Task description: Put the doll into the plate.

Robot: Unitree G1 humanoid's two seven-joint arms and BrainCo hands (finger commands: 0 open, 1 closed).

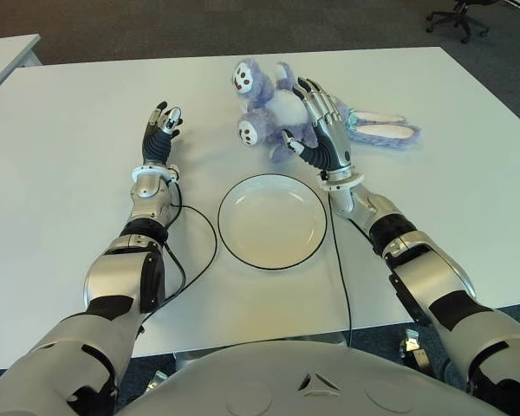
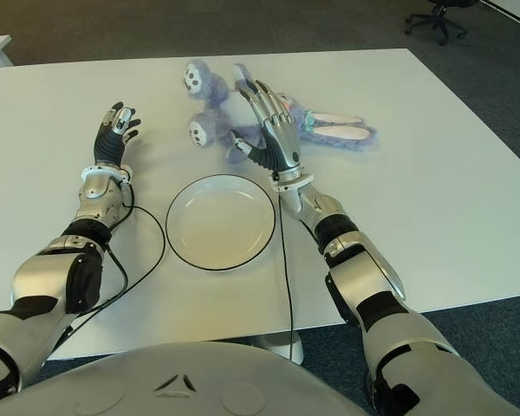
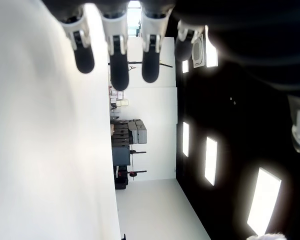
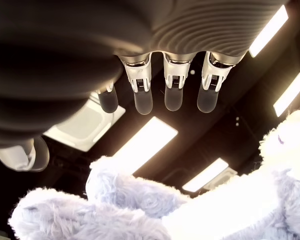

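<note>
A fluffy lilac and white doll (image 1: 269,108) with long ears (image 1: 381,132) lies on the white table (image 1: 61,173), beyond the plate. The white plate (image 1: 273,220) with a dark rim sits in front of it and holds nothing. My right hand (image 1: 316,117) hovers over the doll's middle with its fingers (image 4: 172,95) stretched out and its palm toward the fur (image 4: 140,210), holding nothing. My left hand (image 1: 162,130) is raised over the table to the left of the doll, fingers (image 3: 117,65) extended and apart from it.
A black cable (image 1: 199,251) loops on the table left of the plate, and another runs down past the plate's right side (image 1: 340,277). A second table's corner (image 1: 4,56) shows far left. An office chair (image 1: 458,17) stands on the carpet at the back right.
</note>
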